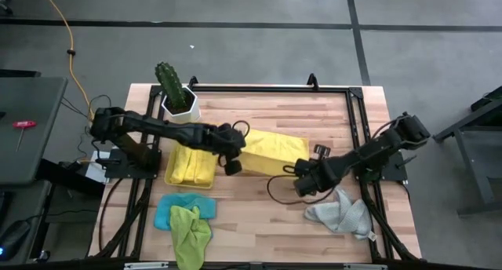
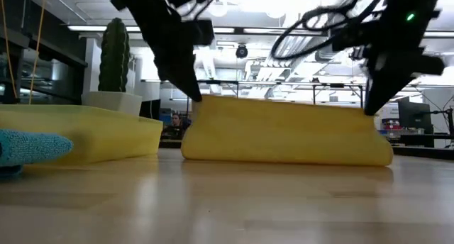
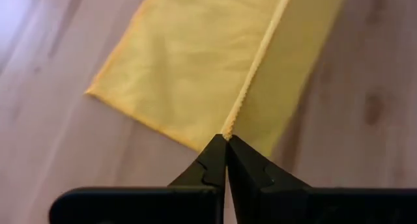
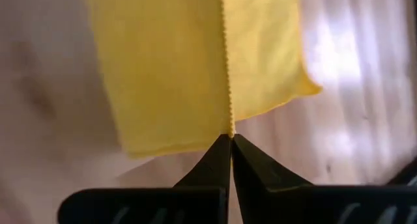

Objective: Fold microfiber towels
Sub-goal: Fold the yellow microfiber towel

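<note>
A bright yellow microfiber towel (image 1: 271,150) lies mid-table with one edge raised; the rest of it rests on the wood (image 2: 284,155). My left gripper (image 1: 233,162) is shut on that edge's left corner, and my right gripper (image 1: 300,178) is shut on its right corner. In the low view the raised edge (image 2: 284,102) runs between the two grippers. A blue towel (image 1: 174,209) and a lime green towel (image 1: 190,232) lie at the near left, a grey towel (image 1: 343,213) at the near right. My left gripper pinches the towel's left corner (image 3: 228,129) between its two fingers, right where the zigzag edge ends. It comes slanting down from the table's left. That corner is lifted while the cloth below it reaches the table. My right gripper pinches the right corner (image 4: 230,129) of the same zigzag edge between its two fingers, slanting down from the right. The corner is lifted, and the cloth hangs from it down to the table (image 2: 376,155).
A yellow plastic tray (image 1: 169,176) holding yellow cloth (image 1: 192,164) stands left of the towel. A cactus in a white pot (image 1: 177,95) is at the far left. Black frame rails (image 1: 357,129) border the table. Bare wood lies in the near middle (image 1: 259,223).
</note>
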Available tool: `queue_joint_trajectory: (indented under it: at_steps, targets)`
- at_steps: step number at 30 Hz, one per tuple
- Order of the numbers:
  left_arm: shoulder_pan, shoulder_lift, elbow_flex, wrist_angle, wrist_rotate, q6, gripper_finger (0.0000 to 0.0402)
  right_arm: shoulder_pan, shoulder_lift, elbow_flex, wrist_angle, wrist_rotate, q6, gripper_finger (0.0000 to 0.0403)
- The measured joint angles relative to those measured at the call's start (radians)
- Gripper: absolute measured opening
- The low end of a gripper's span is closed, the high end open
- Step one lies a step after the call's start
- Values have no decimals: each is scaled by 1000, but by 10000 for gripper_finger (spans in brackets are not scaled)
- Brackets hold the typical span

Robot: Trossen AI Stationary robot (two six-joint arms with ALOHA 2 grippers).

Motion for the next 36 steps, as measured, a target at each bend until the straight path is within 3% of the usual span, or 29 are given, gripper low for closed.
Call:
queue_joint_trajectory:
  at_steps: [8,17,22,36]
  targets:
    - [98,96,0,44,55,27,0,-140,0,-54,65,50,-59,0]
    - [133,147,0,117,39,28,0,-254,0,-63,124,34,-96,0]
    - [144,147,0,121,-25,27,0,-292,0,-63,139,-9,-91,0]
    - [156,160,0,135,-35,71,3,-309,0,-63,162,-5,-72,1]
